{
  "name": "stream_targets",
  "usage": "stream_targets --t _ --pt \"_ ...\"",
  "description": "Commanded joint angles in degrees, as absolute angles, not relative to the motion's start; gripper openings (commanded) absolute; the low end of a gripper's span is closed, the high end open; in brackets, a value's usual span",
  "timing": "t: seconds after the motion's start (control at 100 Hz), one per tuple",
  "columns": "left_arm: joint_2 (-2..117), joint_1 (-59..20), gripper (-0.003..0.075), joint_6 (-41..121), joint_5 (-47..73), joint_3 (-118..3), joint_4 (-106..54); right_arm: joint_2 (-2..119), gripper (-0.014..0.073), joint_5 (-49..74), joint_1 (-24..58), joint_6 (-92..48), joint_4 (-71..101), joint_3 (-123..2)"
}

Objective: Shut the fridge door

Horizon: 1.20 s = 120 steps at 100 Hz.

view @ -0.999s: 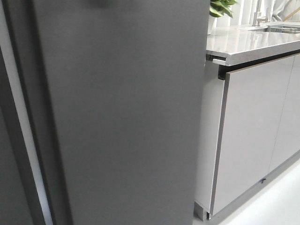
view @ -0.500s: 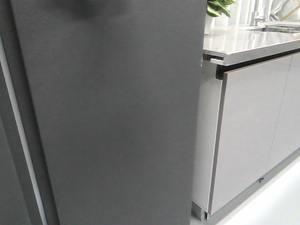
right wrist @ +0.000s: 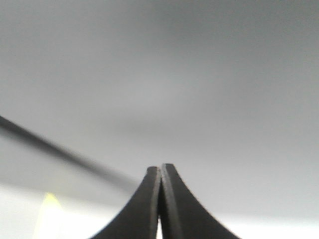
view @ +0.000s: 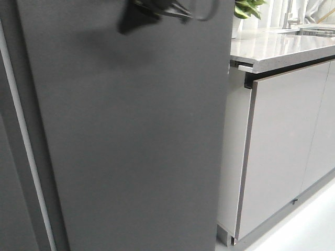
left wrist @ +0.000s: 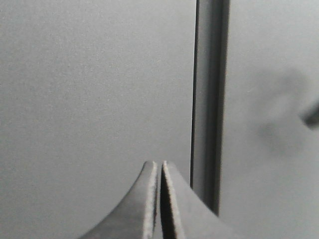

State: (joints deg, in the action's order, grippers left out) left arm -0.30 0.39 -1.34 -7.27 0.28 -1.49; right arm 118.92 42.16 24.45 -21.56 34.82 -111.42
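A dark arm part has just entered at the top of my view beside the fridge door (view: 131, 136), both pincers (left wrist: 159, 172) (right wrist: 160, 174) closed empty, suggesting pushing.

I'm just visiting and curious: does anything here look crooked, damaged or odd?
Nothing looks damaged or spilled. The one odd thing is a blurred dark shape at the top of the front view, casting a shadow on the dark-grey fridge panel; it is part of my own arm. The cabinet doors sit flush.
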Motion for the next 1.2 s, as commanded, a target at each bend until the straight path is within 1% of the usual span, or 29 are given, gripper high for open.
stream_targets --t 0.0,0.13,0.23,0.3,0.45,0.55,0.689,0.839,1.059,1.099,1.189 --pt "-0.9 0.1 -0.002 -1.4 -11.4 2.3 -1.7 111.6 -0.0046 44.7 23.6 -13.6 26.1 -113.4" --pt "-0.9 0.1 -0.002 -1.4 -11.4 2.3 -1.7 105.1 -0.0046 47.0 23.6 -6.3 15.8 -112.0" --pt "-0.9 0.1 -0.002 -1.4 -11.4 2.3 -1.7 98.2 -0.0046 46.4 23.6 -4.6 12.8 -108.1" --pt "-0.9 0.1 -0.002 -1.4 -11.4 2.3 -1.7 91.9 -0.0046 43.3 23.6 -3.8 10.6 -102.2" --pt "-0.9 0.1 -0.002 -1.4 -11.4 2.3 -1.7 76.0 -0.0046 34.1 21.0 -1.4 8.8 -84.3" --pt "-0.9 0.1 -0.002 -1.4 -11.4 2.3 -1.7 66.4 -0.0046 33.1 17.2 -1.4 8.4 -73.9" --pt "-0.9 0.1 -0.002 -1.4 -11.4 2.3 -1.7 53.0 -0.0046 34.5 11.1 -1.4 7.8 -62.5" --pt "-0.9 0.1 -0.002 -1.4 -11.4 2.3 -1.7 36.9 -0.0046 33.7 8.2 -1.4 5.0 -51.7" --pt "-0.9 0.1 -0.002 -1.4 -11.4 2.3 -1.7 9.2 -0.0046 22.5 8.1 -1.4 4.5 -37.3" --pt "-0.9 0.1 -0.002 -1.4 -11.4 2.3 -1.7 5.6 -0.0046 23.1 8.1 -1.4 4.4 -35.5" --pt "-0.9 0.1 -0.002 -1.4 -11.4 2.3 -1.7 -0.1 -0.0046 29.4 8.1 2.4 3.8 -33.2"
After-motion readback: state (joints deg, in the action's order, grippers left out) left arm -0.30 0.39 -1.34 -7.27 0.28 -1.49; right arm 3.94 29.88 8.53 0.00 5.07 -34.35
